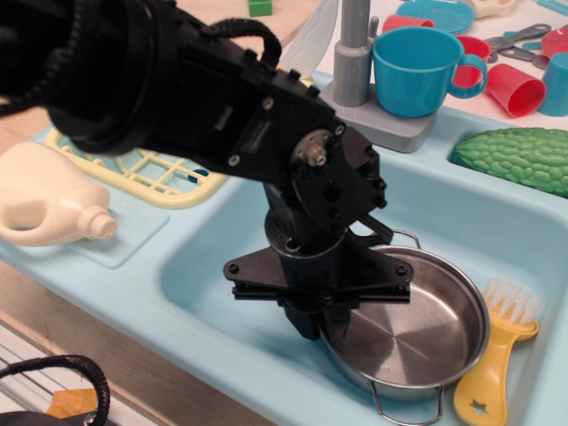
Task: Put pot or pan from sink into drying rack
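I can read no brand, label or writing on anything from my camera. My gripper is down inside the sink, its fingers drawn together and clamped on the near-left rim of the pan, one finger inside the wall and one outside as far as I can tell. The pan sits in the sink's right half, tilted a little, holding nothing; I count two wire loop handles on it, one at the front and one at the back. Touching the pan's right side is one yellow brush with white bristles. The drying rack lies left of the sink, mostly hidden behind my arm; what shows of it looks bare. Beside the rack, further left, lies one cream jug on its side. Behind the sink stands the grey faucet, with one blue cup just right of it and red cups beyond. One green bumpy vegetable rests at the sink's right rear edge.
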Available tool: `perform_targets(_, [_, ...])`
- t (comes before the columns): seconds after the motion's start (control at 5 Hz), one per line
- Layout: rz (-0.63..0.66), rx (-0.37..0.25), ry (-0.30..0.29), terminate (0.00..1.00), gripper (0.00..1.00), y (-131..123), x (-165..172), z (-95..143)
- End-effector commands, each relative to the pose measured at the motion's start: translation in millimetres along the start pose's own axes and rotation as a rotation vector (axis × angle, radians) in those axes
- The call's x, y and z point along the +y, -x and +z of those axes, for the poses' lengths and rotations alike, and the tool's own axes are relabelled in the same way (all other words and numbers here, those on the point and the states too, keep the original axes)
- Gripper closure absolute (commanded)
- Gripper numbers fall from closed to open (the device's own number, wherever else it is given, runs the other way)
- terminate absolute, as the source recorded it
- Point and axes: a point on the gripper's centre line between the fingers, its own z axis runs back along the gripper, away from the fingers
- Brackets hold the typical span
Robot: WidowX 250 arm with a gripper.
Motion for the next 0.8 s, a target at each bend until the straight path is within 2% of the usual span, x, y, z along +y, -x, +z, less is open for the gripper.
perform_targets(0.0, [-0.029,-0.031,-0.033,0.00,1.00,-4.8,-8.4,19.8])
perform_targets(0.2, [-0.025,-0.105,-0.070,0.00,1.00,-20.2,-4.0,46.2])
perform_targets(0.4, [-0.017,-0.149,-0.125,0.00,1.00,-41.7,15.4,74.0])
perform_targets(0.6, [0.013,-0.214,-0.139,0.00,1.00,-65.5,44.6,94.7])
